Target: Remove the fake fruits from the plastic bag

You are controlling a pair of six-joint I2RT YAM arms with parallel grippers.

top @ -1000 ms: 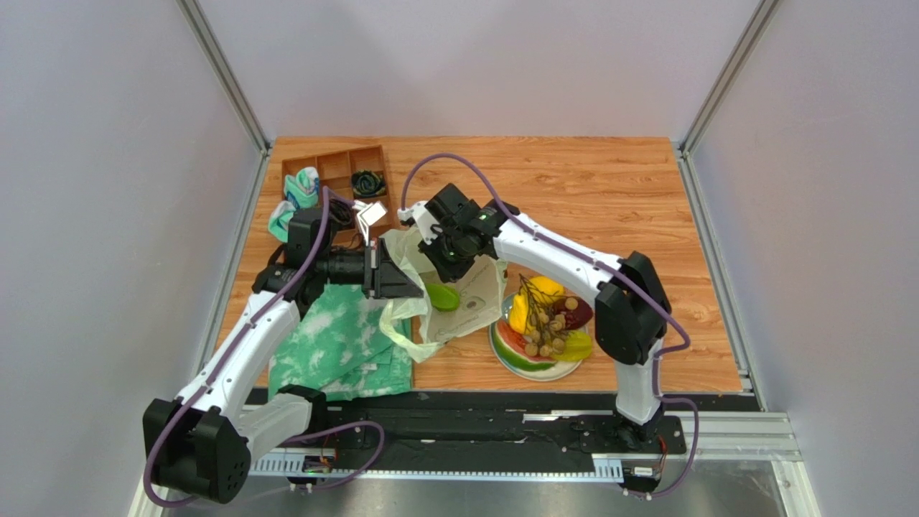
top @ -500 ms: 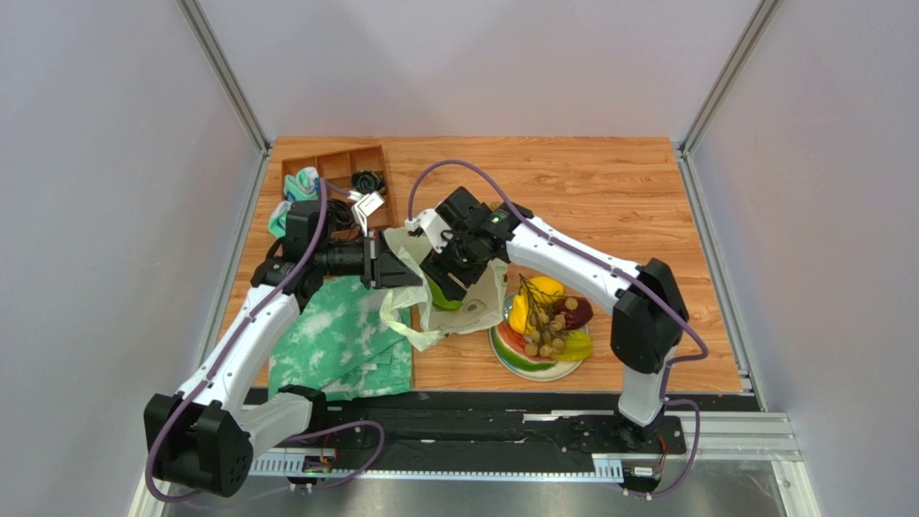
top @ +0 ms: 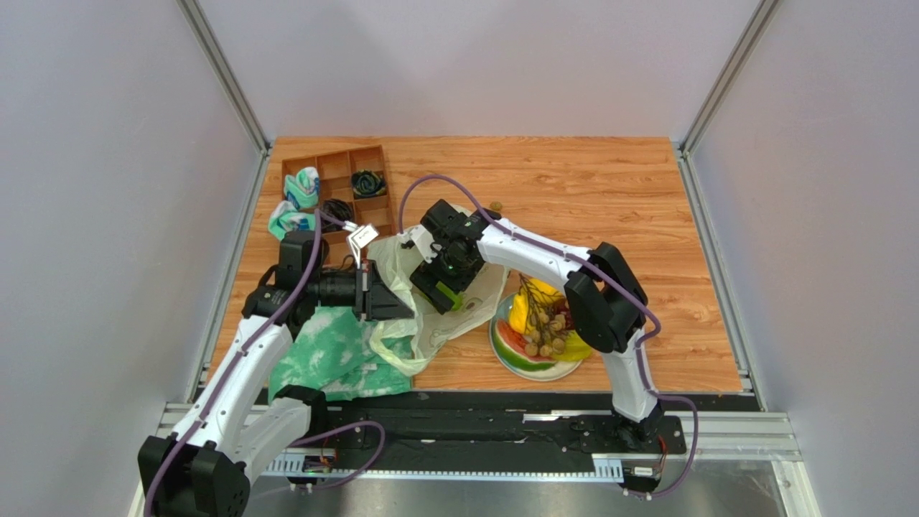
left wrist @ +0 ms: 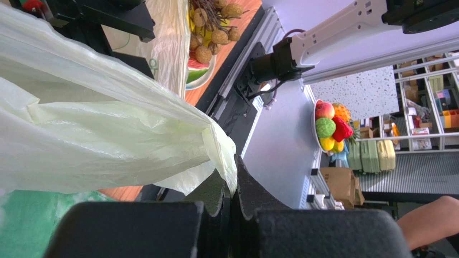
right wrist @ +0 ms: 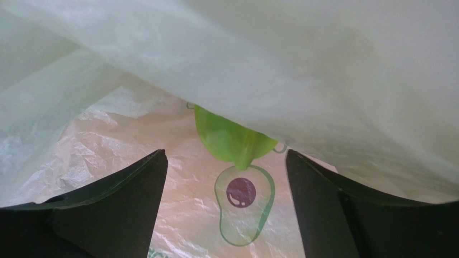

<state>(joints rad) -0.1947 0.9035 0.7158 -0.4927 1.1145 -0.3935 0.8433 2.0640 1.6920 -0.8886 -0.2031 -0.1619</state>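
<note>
Right gripper [right wrist: 226, 157] at avocado-printed plastic bag [right wrist: 161, 64]

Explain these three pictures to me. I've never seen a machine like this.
These are two robot arms bolted to a metal frame along the edge of a wooden table. One picture looks down from above; the other two come from small cameras on the wrists. The left gripper is pinched shut on the edge of the plastic bag, holding it up. The right gripper is open inside the bag's mouth, facing a green fake fruit lying in there, not gripping it. Also on the table: a plate piled with fake fruits, a green cloth and a wooden tray.
</note>
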